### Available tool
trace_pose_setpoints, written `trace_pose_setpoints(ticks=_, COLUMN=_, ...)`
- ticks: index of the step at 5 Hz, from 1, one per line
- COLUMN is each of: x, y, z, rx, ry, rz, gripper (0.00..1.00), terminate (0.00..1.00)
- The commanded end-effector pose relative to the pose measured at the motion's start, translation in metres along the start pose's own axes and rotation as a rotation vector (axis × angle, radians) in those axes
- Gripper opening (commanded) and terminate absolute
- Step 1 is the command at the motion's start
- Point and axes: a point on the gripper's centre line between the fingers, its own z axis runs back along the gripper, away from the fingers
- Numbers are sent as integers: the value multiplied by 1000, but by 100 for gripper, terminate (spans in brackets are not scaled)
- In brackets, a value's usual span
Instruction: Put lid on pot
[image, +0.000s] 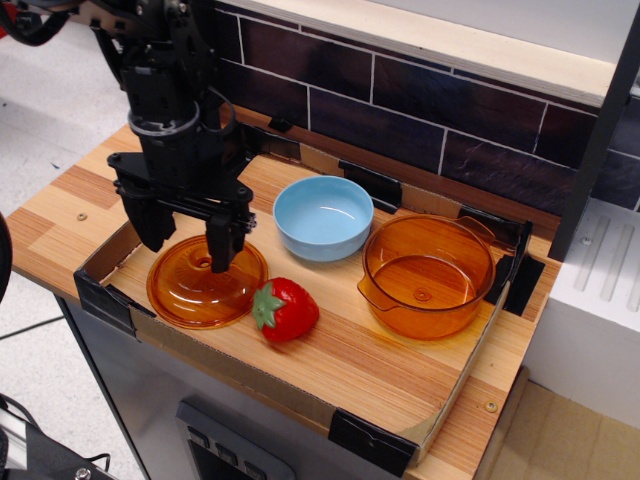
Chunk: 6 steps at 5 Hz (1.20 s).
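Lid (207, 282): lies flat on the tabletop (340, 365) at the left end of the cardboard-edged tray, dome up, ring knob on top, where it can be taken from above.
Gripper (185, 243): hangs straight down over the lid; the fingers (221, 245) are spread wide, one over the knob area, the other out beyond the lid's far-left rim; they hold nothing.
Why held so: to my eye it is lined up for a top grasp, though the span looks far wider than the knob, so I'd guess it needs to shift or close in.
Pot (428, 274): sits at the right end of the tray, well apart from the lid, mouth open and upward, ready to take a cover; nothing in it, the wood shows through its bottom.
Blue bowl (323, 216): stands between lid and pot, nearer the back; also bare inside.
Strawberry (286, 309): lies just beside the lid's right rim, possibly touching it, so it may be nudged when the lid lifts.
Progress: lid not yet on pot.
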Motion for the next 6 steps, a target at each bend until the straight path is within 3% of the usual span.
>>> trace_pose_setpoints(ticks=1, x=8, y=-1, z=-1, rx=31, ry=-19, rz=-11, gripper=100, terminate=0)
trace_pose_setpoints(ticks=2, x=8, y=-1, z=-5, rx=39, ry=-27, rz=-8, gripper=100, terminate=0)
trace_pose_setpoints(ticks=3, x=10, y=-1, z=-5, rx=39, ry=-34, rz=-4, gripper=0, terminate=0)
trace_pose_setpoints(ticks=5, x=9, y=5, z=-3, rx=47, ry=-51, rz=-2, gripper=0, terminate=0)
trace_pose_setpoints(ticks=6, x=12, y=12, z=24, rx=34, ry=-63, rz=31, gripper=0, terminate=0)
